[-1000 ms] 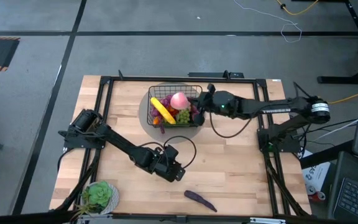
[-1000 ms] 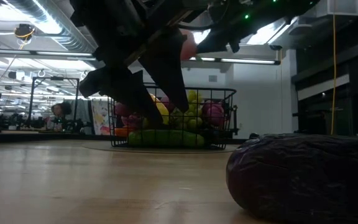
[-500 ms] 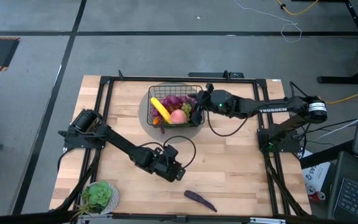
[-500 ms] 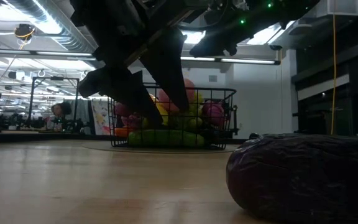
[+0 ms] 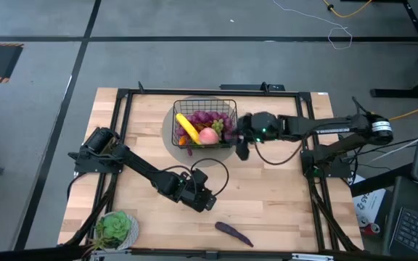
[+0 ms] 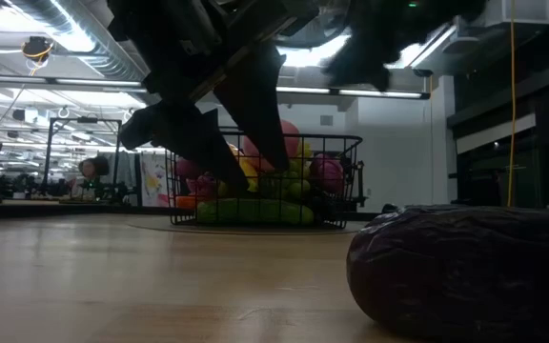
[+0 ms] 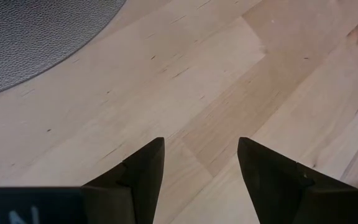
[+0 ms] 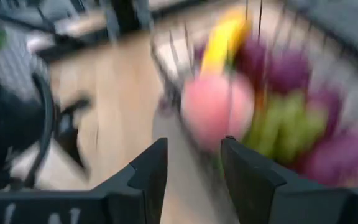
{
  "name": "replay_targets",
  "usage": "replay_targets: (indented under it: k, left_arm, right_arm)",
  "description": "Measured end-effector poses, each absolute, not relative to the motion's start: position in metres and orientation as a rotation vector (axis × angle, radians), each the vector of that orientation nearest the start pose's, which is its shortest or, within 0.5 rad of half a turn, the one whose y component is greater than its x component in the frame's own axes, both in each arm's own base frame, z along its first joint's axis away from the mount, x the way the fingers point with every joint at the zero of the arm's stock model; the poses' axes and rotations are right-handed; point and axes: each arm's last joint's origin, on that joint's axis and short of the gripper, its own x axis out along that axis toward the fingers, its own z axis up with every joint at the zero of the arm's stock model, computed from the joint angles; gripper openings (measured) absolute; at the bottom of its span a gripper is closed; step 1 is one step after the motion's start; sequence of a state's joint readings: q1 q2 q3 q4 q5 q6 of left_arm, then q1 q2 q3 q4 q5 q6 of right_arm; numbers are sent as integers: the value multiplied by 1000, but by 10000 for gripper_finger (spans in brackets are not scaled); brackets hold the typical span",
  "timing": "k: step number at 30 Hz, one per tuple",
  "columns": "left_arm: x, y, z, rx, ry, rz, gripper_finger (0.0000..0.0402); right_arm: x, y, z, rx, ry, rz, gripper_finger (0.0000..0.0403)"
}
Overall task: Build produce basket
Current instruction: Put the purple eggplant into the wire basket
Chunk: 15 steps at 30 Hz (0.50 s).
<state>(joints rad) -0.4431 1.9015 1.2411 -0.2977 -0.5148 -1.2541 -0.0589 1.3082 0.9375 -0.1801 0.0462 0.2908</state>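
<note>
Black wire basket (image 5: 205,123) sits near the counter's (image 5: 281,196) far edge, peach (image 5: 208,135) inside. My right claw (image 5: 242,150) hangs beside it, parted, empty. Left claw (image 5: 207,205) open mid-counter; eggplant (image 5: 234,232) by the near edge.

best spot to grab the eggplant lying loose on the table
Grip the eggplant across its narrow middle, coming straight down from above. It lies flat and elongated on bare table, slanting diagonally, so turn the end effector crosswise to its length. The open left end effector is nearest.
</note>
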Motion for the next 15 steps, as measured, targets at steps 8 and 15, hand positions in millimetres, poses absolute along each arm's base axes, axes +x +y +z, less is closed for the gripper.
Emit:
replay_targets:
  k: [8, 15]
  left_arm:
    - [358, -154, 174, -707, 669, 550, 199]
    - [358, -154, 174, -703, 669, 549, 199]
  right_arm:
    - [246, 24, 244, 469, 984, -227, 148]
    - [228, 75, 228, 553, 1074, -187, 148]
